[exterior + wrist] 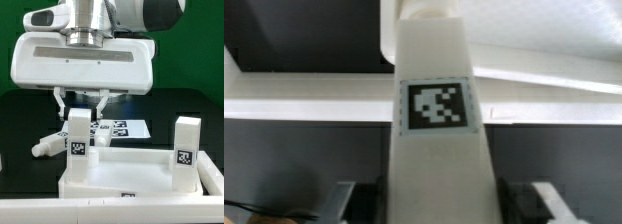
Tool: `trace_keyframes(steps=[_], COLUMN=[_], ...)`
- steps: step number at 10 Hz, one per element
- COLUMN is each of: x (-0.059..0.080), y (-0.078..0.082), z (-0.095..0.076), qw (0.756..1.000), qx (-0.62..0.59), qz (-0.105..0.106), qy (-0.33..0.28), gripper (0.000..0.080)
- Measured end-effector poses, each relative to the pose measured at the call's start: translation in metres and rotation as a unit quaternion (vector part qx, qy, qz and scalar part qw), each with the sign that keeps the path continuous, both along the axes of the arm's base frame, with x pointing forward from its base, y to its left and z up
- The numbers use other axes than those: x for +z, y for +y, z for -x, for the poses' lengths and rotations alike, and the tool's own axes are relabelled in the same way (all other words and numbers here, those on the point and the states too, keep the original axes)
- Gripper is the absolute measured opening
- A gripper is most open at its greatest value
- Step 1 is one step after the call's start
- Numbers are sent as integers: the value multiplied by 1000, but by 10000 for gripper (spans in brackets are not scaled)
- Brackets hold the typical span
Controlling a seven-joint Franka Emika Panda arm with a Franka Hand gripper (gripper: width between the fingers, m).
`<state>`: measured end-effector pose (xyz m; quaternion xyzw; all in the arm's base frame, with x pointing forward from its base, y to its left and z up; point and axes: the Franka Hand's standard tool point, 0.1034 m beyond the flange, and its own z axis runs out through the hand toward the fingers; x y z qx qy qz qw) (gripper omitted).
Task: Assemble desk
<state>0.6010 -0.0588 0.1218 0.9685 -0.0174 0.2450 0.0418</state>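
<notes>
Smooth white plastic leg [438, 200], matt black table [20, 120]

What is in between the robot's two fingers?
A white leg with a black-and-white tag stands between the fingers, one on each side. The wrist view shows it best; the exterior view shows it upright at the tabletop's corner.

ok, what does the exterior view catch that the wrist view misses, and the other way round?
Exterior view only: the second upright leg at the exterior view's right, a loose leg lying on the table, the marker board, and the arm.
Wrist view only: a close look at one tag and at the fingers flanking that leg's sides.
Both: the gripper straddling the upright leg on the tabletop panel. Neither shows whether it is clamped.
</notes>
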Motion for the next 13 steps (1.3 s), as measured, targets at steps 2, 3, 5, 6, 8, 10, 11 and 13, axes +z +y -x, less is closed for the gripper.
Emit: trace_keyframes(steps=[2, 3, 5, 6, 8, 10, 11, 13], x=[0, 0, -1, 3, 2, 3, -2, -7], y=[0, 0, -3, -10, -6, 1, 7, 2], z=[0, 0, 4, 2, 4, 2, 6, -3], qw=[1000, 1000, 999, 998, 985, 970, 961, 967], qx=[0, 0, -5, -10, -37, -46, -48, -36], qz=[0, 0, -22, -37, -107, -142, -151, -128], qy=[0, 0, 31, 48, 132, 194, 228, 218], gripper=[398, 533, 643, 643, 649, 649, 649, 649])
